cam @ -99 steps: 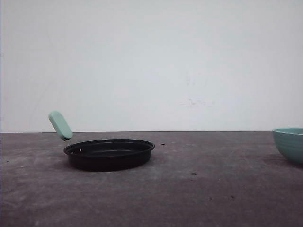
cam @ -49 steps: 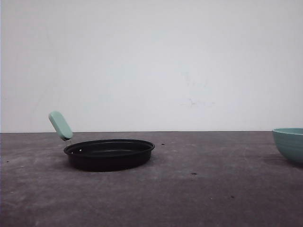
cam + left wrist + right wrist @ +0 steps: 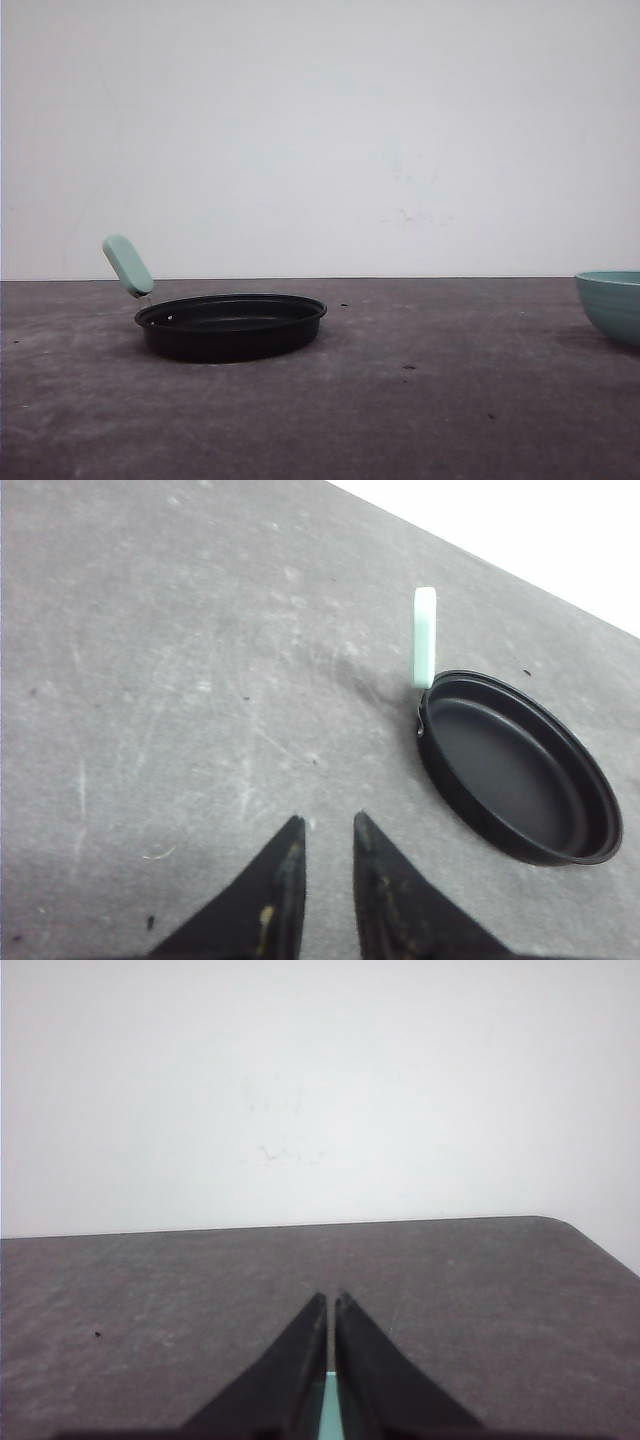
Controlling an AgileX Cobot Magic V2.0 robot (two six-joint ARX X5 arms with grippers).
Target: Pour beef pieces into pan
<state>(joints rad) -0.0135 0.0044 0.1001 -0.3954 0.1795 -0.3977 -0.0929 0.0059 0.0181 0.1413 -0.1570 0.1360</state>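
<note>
The pan [image 3: 231, 325] sits empty on the grey surface [image 3: 420, 420], mint handle [image 3: 128, 265] poking up at its left, with a teal bowl [image 3: 610, 303] way off right. Left tool [image 3: 325, 825] hovers near the pan, fingers barely apart and holding nothing. Right tool [image 3: 330, 1302] is pinched almost closed, something teal showing in the gap.

Item I can log: the pan [image 3: 231, 325], shallow, round, black, resting flat on the grey table [image 3: 420, 420], left of centre from the front camera. My view finds its inside bare. Its short mint-green handle [image 3: 128, 265] rises tilted from the rim's left side, angled up and outward.
</note>
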